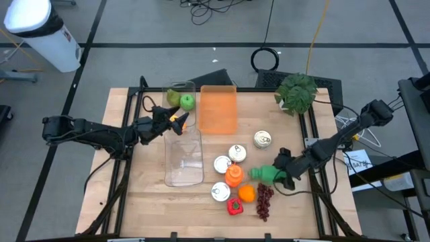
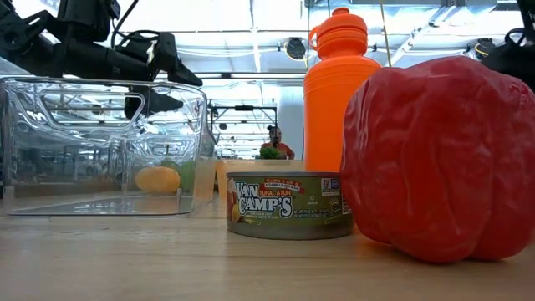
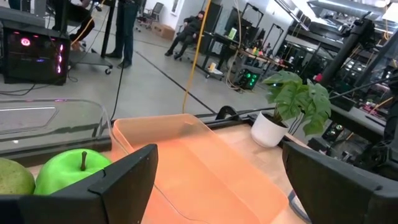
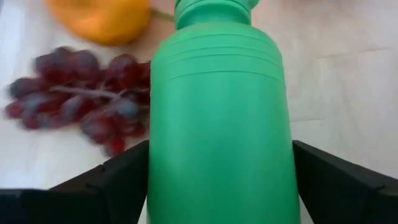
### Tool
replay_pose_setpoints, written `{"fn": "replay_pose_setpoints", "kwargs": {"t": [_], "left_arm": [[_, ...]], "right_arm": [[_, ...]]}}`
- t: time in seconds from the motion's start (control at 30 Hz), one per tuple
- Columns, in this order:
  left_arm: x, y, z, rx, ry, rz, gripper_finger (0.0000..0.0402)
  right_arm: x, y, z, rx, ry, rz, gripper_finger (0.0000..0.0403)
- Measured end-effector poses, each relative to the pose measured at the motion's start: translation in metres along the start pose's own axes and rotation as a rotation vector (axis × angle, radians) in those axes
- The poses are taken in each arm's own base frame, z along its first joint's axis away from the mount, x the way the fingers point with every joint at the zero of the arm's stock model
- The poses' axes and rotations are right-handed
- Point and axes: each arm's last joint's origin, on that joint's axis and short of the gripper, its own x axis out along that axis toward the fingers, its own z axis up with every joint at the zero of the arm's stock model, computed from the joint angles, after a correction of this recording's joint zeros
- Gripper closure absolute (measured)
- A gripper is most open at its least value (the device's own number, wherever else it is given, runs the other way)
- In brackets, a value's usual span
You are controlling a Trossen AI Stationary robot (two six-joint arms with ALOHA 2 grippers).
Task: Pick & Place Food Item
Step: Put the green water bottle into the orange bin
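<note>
My right claw [image 1: 280, 176] stands open around the green bottle [image 1: 265, 175] lying on the tabletop [image 1: 134, 195] beside the grapes [image 1: 264, 200], while my left claw [image 1: 176, 124] hangs open near the green apple [image 1: 187, 102].

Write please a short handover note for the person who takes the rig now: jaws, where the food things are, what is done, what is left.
Left gripper: open, empty, over the clear bin's far end, near the green apple.
Right gripper: jaws open on either side of the green bottle, which lies on the table.
Orange, grapes, red pepper and cans sit at the front.
Done: a yellow fruit shows through the bin's wall.
Left: the front items, not yet picked.
</note>
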Motion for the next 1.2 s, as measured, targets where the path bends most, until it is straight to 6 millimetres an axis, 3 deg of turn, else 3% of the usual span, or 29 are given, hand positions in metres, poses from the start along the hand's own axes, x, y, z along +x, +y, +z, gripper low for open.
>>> {"fn": "replay_pose_setpoints", "kwargs": {"t": [0.07,0.23,0.43,0.53,0.7,1.0,1.2], "left_arm": [[0.000,0.000,0.000,-0.003,0.000,0.000,0.0050],[0.000,0.000,0.000,-0.003,0.000,0.000,0.0050],[0.000,-0.001,0.000,0.000,0.012,-0.041,0.0050],[0.000,-0.004,0.001,0.002,0.014,-0.096,0.0050],[-0.003,-0.015,0.005,0.045,0.002,-0.262,0.0050],[-0.007,-0.064,0.014,0.184,-0.024,-0.451,0.0050],[0.011,-0.115,0.014,0.282,-0.030,-0.529,0.0050]], "right_arm": [[0.005,-0.003,-0.004,0.009,0.047,-0.076,0.0072],[0.006,0.001,0.001,0.017,0.028,-0.058,0.0112],[-0.015,0.011,0.022,-0.029,-0.051,0.008,0.0172],[-0.033,0.019,0.040,-0.059,-0.181,0.042,0.0177],[-0.050,0.019,0.054,-0.130,-0.368,-0.046,0.0173],[-0.068,0.024,0.080,-0.195,-0.730,-0.278,0.0173],[-0.065,0.032,0.090,-0.265,-0.855,-0.293,0.0176]]}}
